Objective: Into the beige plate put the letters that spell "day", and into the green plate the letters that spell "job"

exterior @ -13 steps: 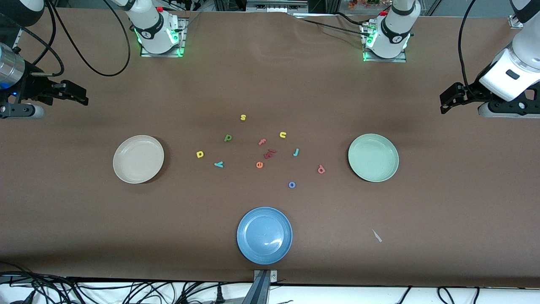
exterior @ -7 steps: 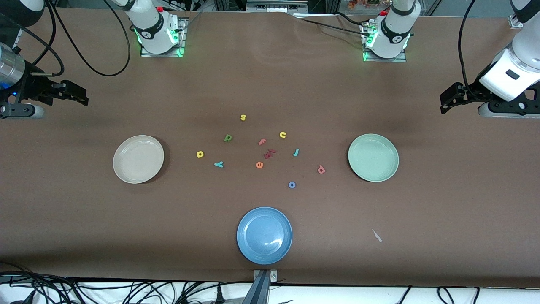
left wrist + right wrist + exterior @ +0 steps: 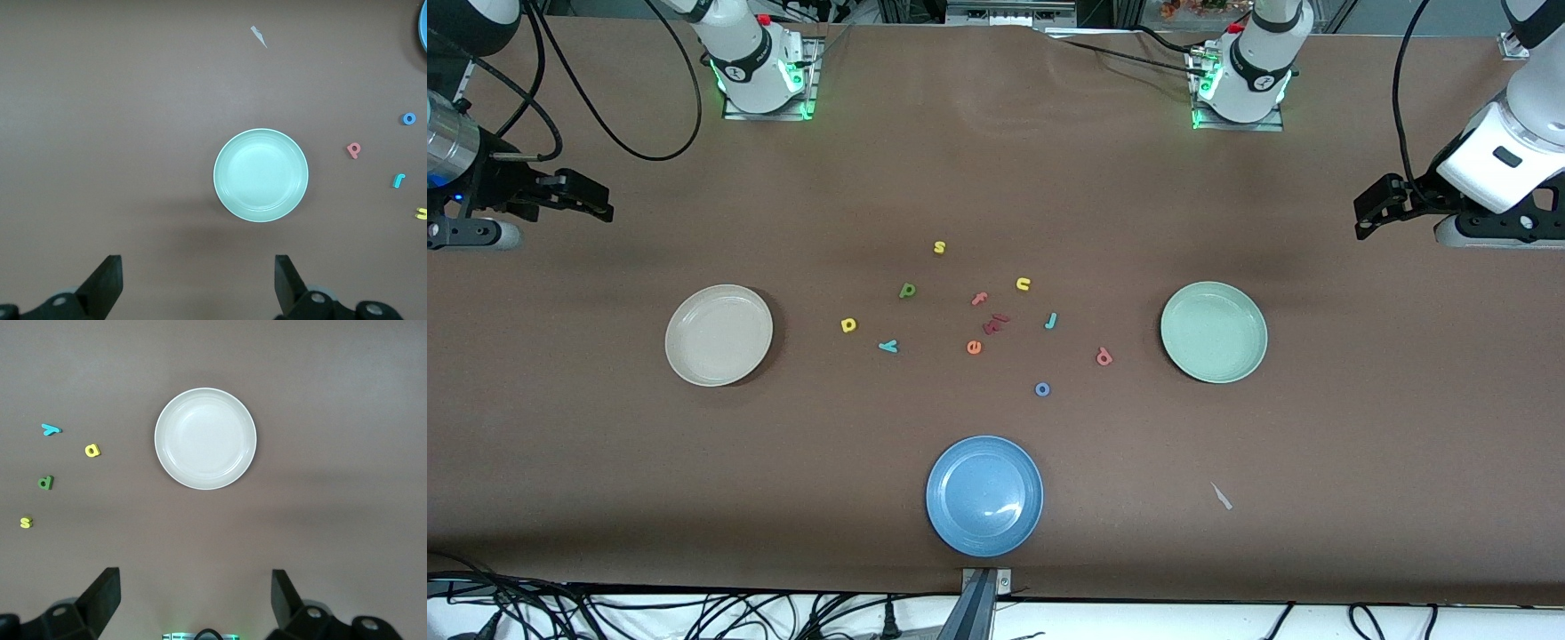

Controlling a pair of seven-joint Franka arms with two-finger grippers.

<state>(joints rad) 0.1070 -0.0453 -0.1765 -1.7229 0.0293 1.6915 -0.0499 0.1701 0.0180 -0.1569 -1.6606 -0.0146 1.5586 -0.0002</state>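
The beige plate (image 3: 719, 335) (image 3: 205, 439) lies toward the right arm's end and the green plate (image 3: 1214, 332) (image 3: 261, 175) toward the left arm's end. Both hold nothing. Between them lie the yellow d (image 3: 848, 325), green rounded letter (image 3: 907, 291) and teal y (image 3: 887, 346), then the teal j (image 3: 1051, 321), blue o (image 3: 1042, 388) and salmon b (image 3: 1104, 357). My right gripper (image 3: 591, 203) (image 3: 195, 603) hangs open over bare table at its end. My left gripper (image 3: 1369, 213) (image 3: 198, 287) hangs open likewise at its end.
A blue plate (image 3: 984, 495) sits nearest the front camera. Other letters are scattered mid-table: yellow s (image 3: 939, 247), yellow u (image 3: 1023, 284), pink f (image 3: 979, 299), orange e (image 3: 974, 347), dark red pieces (image 3: 995, 323). A pale scrap (image 3: 1221, 496) lies nearer the camera than the green plate.
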